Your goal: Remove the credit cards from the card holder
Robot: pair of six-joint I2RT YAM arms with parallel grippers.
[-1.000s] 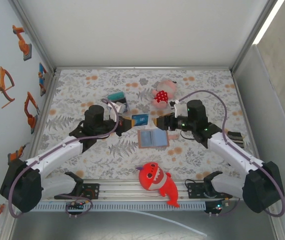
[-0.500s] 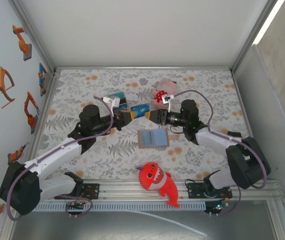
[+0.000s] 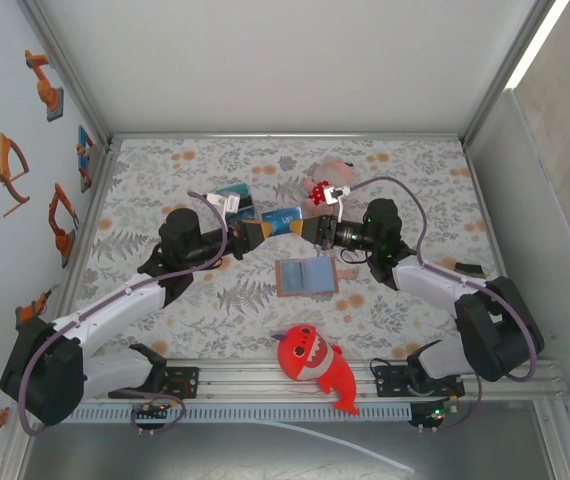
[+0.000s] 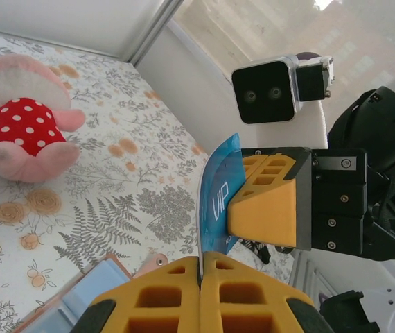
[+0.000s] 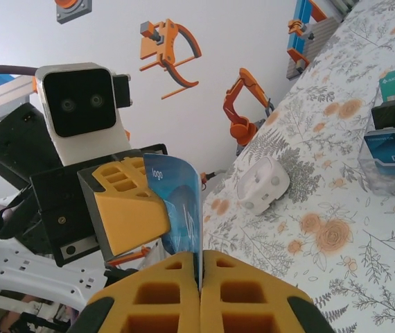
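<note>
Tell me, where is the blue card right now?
In the top view the blue card hangs in the air, pinched between the left gripper and the right gripper, just beyond the open card holder.

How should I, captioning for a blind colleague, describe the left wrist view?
A blue card marked VIP is pinched by the left arm's yellow fingers from below and the right arm's yellow fingers from the right. Behind, a wallet and a pink plush toy lie on the floral table.

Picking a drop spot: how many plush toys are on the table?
2. The pink polka-dot plush sits at the far side; the red shark plush lies at the near edge. More could be hidden from view.
</note>
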